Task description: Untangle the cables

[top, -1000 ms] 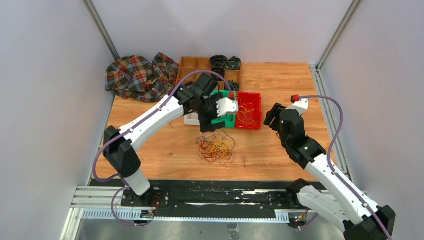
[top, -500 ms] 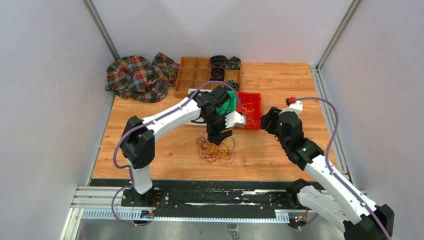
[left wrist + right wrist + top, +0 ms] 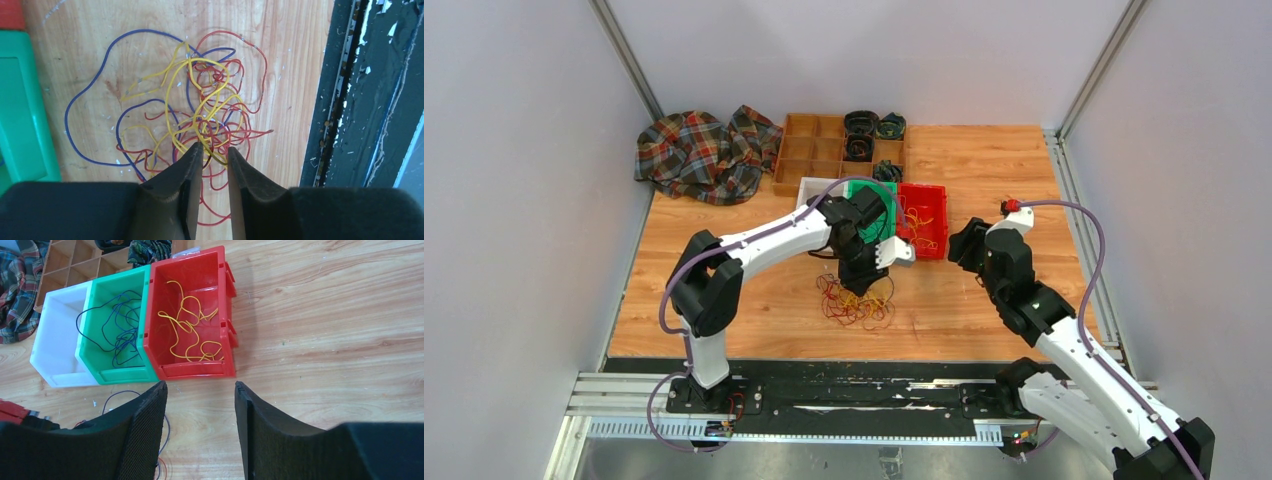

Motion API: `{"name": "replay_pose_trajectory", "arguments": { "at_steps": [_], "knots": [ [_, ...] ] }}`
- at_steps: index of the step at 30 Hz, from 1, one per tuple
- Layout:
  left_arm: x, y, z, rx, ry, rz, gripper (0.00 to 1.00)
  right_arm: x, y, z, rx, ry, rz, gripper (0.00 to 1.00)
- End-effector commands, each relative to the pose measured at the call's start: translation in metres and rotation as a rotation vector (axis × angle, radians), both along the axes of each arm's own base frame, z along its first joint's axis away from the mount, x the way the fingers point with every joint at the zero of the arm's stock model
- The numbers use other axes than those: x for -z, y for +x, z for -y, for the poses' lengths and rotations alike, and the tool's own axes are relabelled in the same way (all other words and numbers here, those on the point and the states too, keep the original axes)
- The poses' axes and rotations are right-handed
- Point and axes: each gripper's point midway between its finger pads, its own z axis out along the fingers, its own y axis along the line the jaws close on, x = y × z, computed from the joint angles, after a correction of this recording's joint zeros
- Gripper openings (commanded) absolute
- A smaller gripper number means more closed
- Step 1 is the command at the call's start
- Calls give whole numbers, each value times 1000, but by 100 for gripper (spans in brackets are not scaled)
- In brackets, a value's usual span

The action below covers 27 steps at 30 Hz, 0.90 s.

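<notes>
The cables [image 3: 856, 300] lie as one loose tangle on the wooden table [image 3: 984, 160], a little left of centre in the overhead view and below the row of bins. The heap has no clear heading. It spreads slightly wider than tall there, with curls running every way.

In the left wrist view the cables [image 3: 200, 115] fill the middle of the frame. Yellow and red strands are knotted at the core, and a big blue loop swings out to the left. One red free end points right toward the black rail [image 3: 345, 100].

The left gripper [image 3: 866, 287] hangs tilted over the heap's upper edge. In its own camera the left gripper [image 3: 214, 148] has its fingers drawn narrow, and bare wood shows in the slit. Yellow and red strands cross between the tips, and the slit is wider than any of them.

The right gripper [image 3: 964, 245] sits to the right of the red bin, apart from the tangle. In the right wrist view the right gripper [image 3: 200, 385] stands wide with nothing between its fingers.

Above it are three bins side by side. The red bin [image 3: 190, 371] holds loose yellow wires [image 3: 192, 335], the green bin [image 3: 125, 375] holds blue wires [image 3: 120, 335], and a white bin [image 3: 50, 340] sits at the left.

A plaid cloth [image 3: 699, 150] and a wooden divided tray [image 3: 819, 150] sit at the upper left of the overhead view.
</notes>
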Motion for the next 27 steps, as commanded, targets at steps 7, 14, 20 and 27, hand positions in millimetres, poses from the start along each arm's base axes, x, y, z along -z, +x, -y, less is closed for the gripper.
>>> {"name": "replay_pose_trajectory", "arguments": {
  "at_steps": [7, 14, 20, 27],
  "knots": [
    [-20, 30, 0, -149, -32, 189, 1, -4, 1, 1, 4, -1, 17, 52],
    [-86, 15, -14, -143, -112, 235, 1, -21, 0, -39, -211, 54, 108, 61],
    [-120, 5, -28, -161, -159, 274, 1, -52, -23, -98, -538, 91, 263, 70],
    [-158, 2, -29, -217, -241, 299, 1, -61, -58, -152, -834, 102, 306, 73]
  ]
}}
